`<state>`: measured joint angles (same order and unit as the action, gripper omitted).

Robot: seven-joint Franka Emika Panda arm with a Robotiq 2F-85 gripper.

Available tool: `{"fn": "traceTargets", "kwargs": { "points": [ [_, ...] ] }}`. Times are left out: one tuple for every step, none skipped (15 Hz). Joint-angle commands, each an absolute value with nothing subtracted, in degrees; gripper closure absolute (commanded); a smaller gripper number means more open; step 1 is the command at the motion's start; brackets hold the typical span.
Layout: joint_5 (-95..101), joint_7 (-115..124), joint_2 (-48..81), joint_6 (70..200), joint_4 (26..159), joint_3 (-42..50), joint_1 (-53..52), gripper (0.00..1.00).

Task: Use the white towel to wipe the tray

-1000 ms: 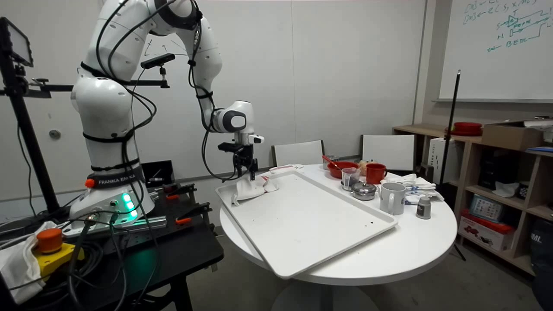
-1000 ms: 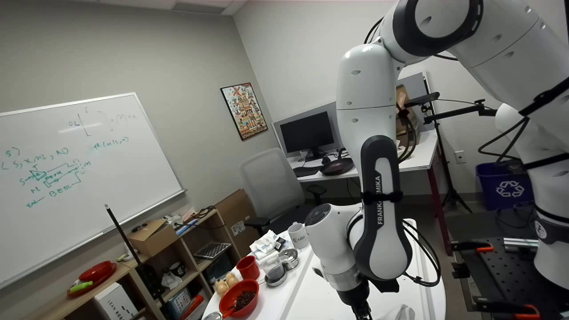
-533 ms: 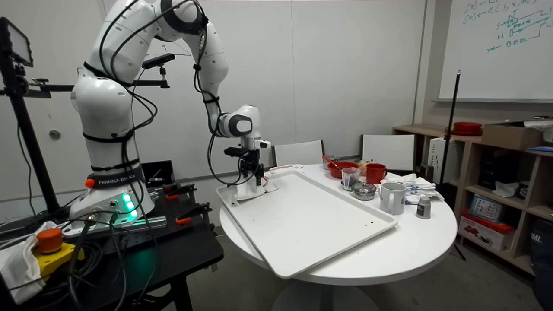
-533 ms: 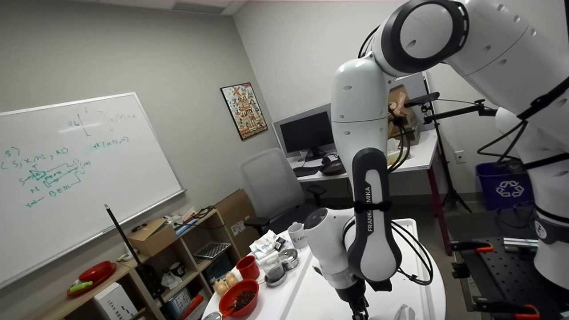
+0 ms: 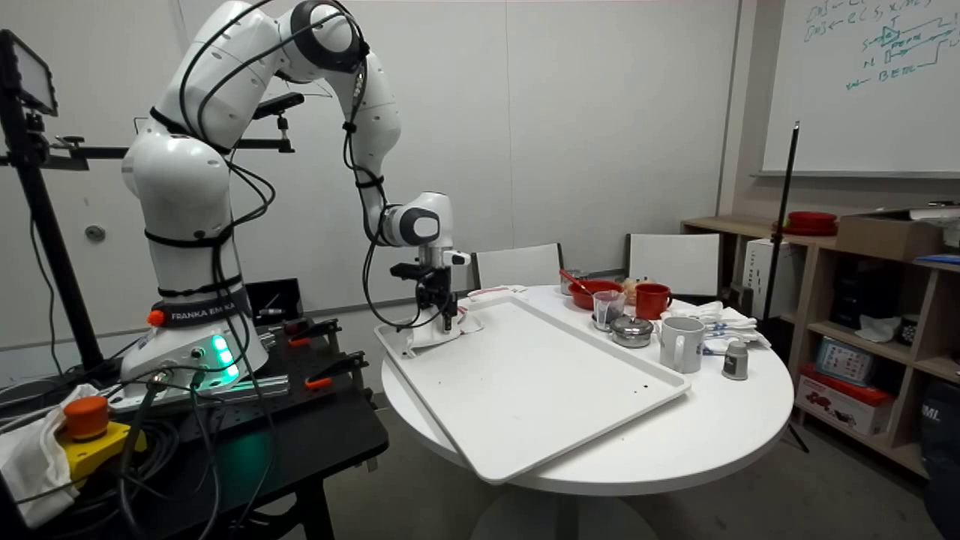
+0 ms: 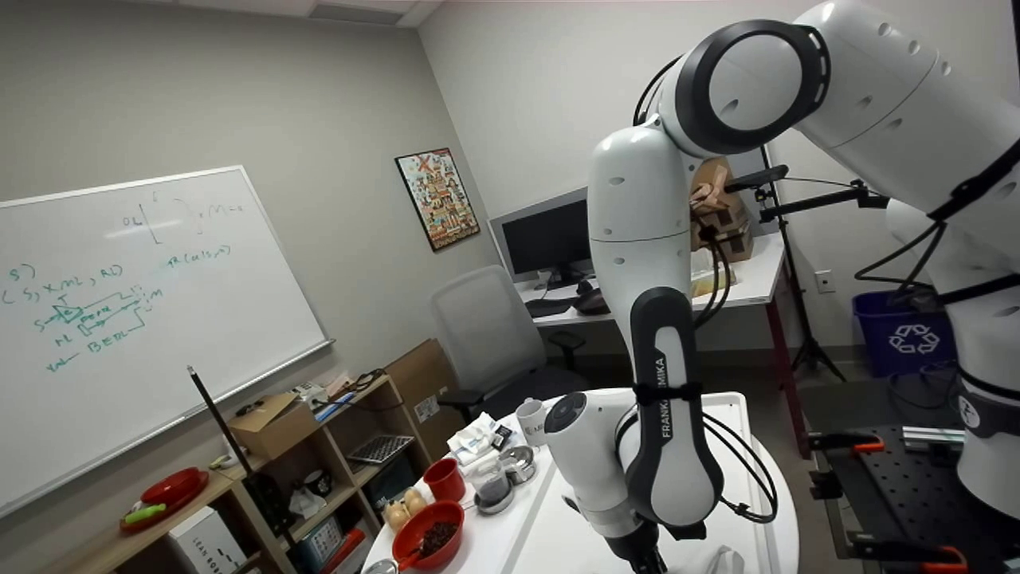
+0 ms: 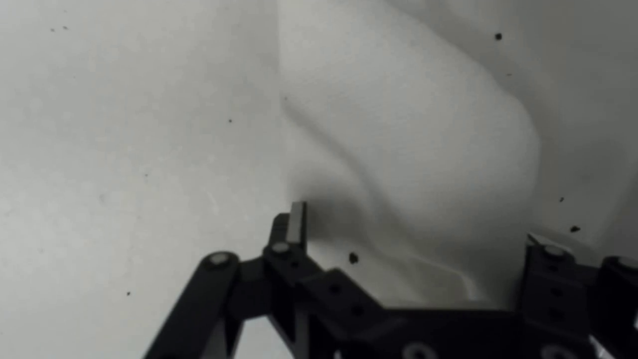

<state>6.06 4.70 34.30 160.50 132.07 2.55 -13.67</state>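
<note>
The white towel (image 5: 429, 336) lies crumpled in a far corner of the large white tray (image 5: 525, 405) on the round table. My gripper (image 5: 436, 321) is low over the towel. In the wrist view the gripper (image 7: 416, 227) is open, with its fingers wide apart and the pale towel (image 7: 413, 114) below and between them. Whether the fingertips touch the cloth I cannot tell. In an exterior view the gripper (image 6: 649, 562) is cut off by the lower edge, and a fold of towel (image 6: 725, 560) shows beside it. Dark crumbs (image 7: 574, 229) lie on the tray.
Along the table's side beyond the tray stand a red bowl (image 5: 596, 293), a red mug (image 5: 652, 300), a clear cup (image 5: 607, 307), a metal tin (image 5: 631, 331), a grey mug (image 5: 682, 345) and a small grey shaker (image 5: 736, 361). Folded cloths (image 5: 716, 324) lie behind them.
My gripper has moved a little to the right in an exterior view and come down to the towel. The towel and tray look about the same.
</note>
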Motion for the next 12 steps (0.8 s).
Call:
{"fn": "traceTargets", "kwargs": {
  "points": [
    [7.67,6.46,35.75,160.21,130.47,3.45,-15.10,0.49],
    [7.61,6.43,35.71,160.28,130.47,3.45,-15.14,0.58],
    [7.60,6.35,35.60,160.38,130.51,3.46,-15.12,0.64],
    [7.54,6.30,35.51,160.38,130.49,3.43,-15.04,0.71],
    [7.45,6.19,35.42,160.42,130.46,3.37,-14.85,0.80],
    [7.41,6.16,35.34,160.45,130.43,3.37,-14.77,0.87],
    [7.36,6.10,35.12,160.55,130.55,3.38,-14.65,0.96],
    [7.35,6.08,35.02,160.60,130.61,3.40,-14.60,0.98],
    [7.41,6.13,34.23,160.97,131.35,3.52,-14.64,1.00],
    [7.45,6.24,33.74,161.25,131.82,3.65,-14.73,1.00],
    [7.77,6.57,32.27,161.97,133.20,4.12,-15.14,0.97],
    [7.93,6.62,31.32,162.43,134.01,4.35,-15.26,0.97]
  ]
}}
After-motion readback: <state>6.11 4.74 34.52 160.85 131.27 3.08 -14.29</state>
